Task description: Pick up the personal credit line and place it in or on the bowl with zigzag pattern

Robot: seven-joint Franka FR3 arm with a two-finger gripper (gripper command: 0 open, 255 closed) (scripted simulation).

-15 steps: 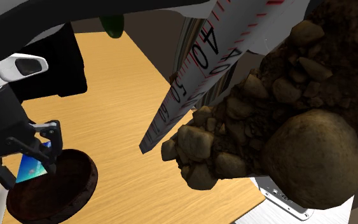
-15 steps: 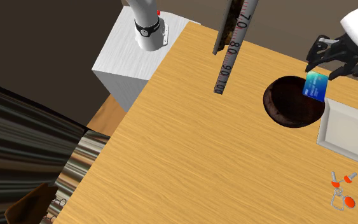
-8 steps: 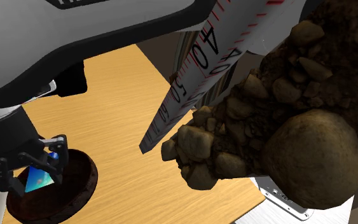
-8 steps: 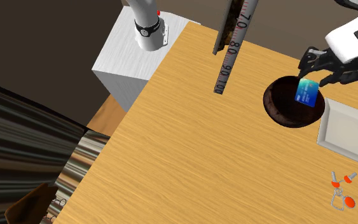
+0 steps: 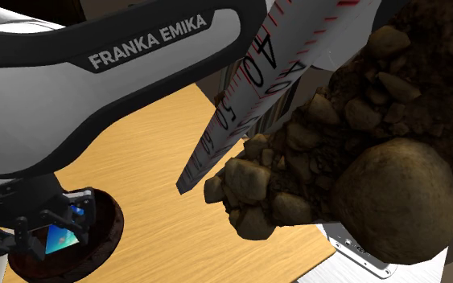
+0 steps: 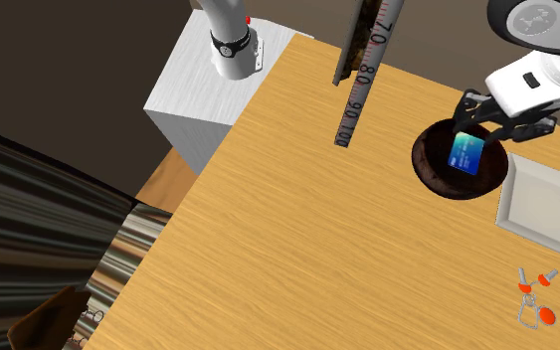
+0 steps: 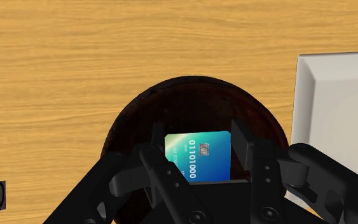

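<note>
1. Gripper [image 7: 198, 143] [image 6: 478, 134] [image 5: 55, 229]: black, two fingers, jaws pinching the card by opposite edges; it hangs over the bowl's hollow.
2. Card [image 7: 196, 159] [image 6: 466, 154] [image 5: 58, 239]: blue shading to green, with a chip and the digits 01101000. Held upright between the fingers, inside the bowl's rim. Whether it touches the bowl's floor cannot be told.
3. Bowl [image 7: 133, 121] [image 6: 432, 159] [image 5: 108, 225]: round, dark brown, on the table near the edge that runs off from the stand's corner.
4. Dish [image 7: 336, 102] [image 6: 546, 204]: white, square-cornered, just beside the bowl on the side away from the stand.
5. Table [image 6: 287, 229] [image 7: 75, 57]: pale wood grain.
6. Ruler [image 6: 355, 94] [image 5: 240, 104]: long, numbered, crossing the same edge between bowl and stand's corner.
7. Stand [image 6: 198, 94]: white box at the table's corner.
</note>
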